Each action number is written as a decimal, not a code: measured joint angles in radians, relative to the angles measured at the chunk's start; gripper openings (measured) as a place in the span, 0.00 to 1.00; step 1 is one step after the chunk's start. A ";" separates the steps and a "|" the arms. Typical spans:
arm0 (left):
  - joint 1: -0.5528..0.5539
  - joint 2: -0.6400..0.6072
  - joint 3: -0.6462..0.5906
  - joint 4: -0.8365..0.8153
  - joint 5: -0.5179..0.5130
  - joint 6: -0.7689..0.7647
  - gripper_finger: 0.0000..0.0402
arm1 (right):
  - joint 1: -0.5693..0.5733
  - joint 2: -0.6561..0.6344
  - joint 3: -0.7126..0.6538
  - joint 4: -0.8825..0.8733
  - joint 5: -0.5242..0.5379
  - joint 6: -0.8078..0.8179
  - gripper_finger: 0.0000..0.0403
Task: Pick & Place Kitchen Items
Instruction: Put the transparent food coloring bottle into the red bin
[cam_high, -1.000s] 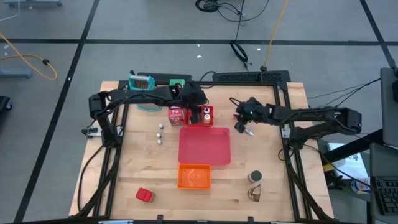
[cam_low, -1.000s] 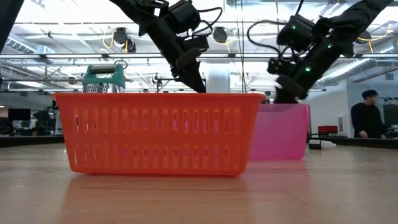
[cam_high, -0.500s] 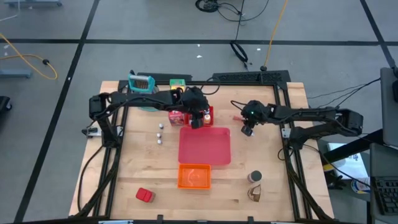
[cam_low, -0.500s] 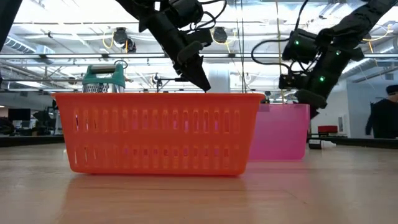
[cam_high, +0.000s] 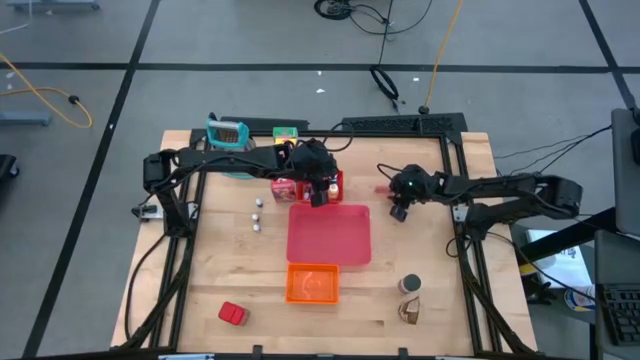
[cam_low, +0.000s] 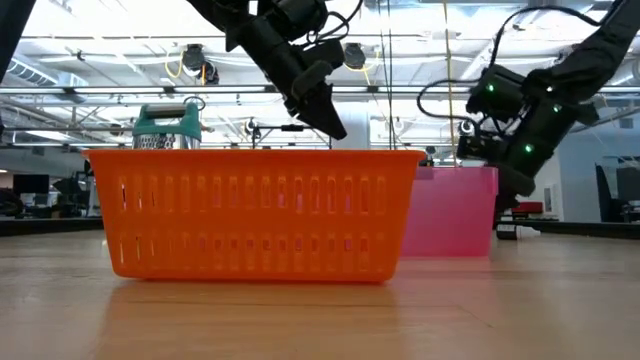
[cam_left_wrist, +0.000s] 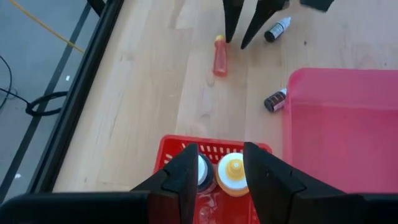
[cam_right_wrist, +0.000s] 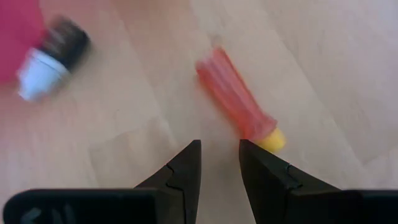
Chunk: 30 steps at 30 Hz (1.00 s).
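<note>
Pick step in hand, we reckon: right gripper (cam_right_wrist: 219, 163) over bare wood, fingers slightly apart, empty, touching nothing; orange-red tube with yellow cap (cam_right_wrist: 239, 102) lying just ahead of tips, small dark bottle (cam_right_wrist: 53, 56) further off beside pink tray (cam_left_wrist: 348, 124)

Next: we drop lower, straddle tube, close

Left gripper (cam_left_wrist: 219, 163) hovers over small red basket (cam_left_wrist: 214, 149), fingers apart, empty, two bottles inside below it

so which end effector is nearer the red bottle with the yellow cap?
Right. The right end effector hangs just above the red bottle, empty. The left end effector is farther away, over the small red basket.
</note>
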 joint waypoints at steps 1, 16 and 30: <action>0.000 0.000 0.000 0.001 0.000 0.000 0.32 | -0.001 0.008 -0.012 0.023 0.001 -0.004 0.25; 0.000 0.000 0.000 -0.001 0.002 -0.002 0.32 | 0.001 0.008 -0.060 0.122 0.082 -0.028 0.25; 0.000 0.000 0.000 -0.002 0.002 0.028 0.32 | 0.015 -0.126 -0.012 0.041 0.029 -0.112 0.25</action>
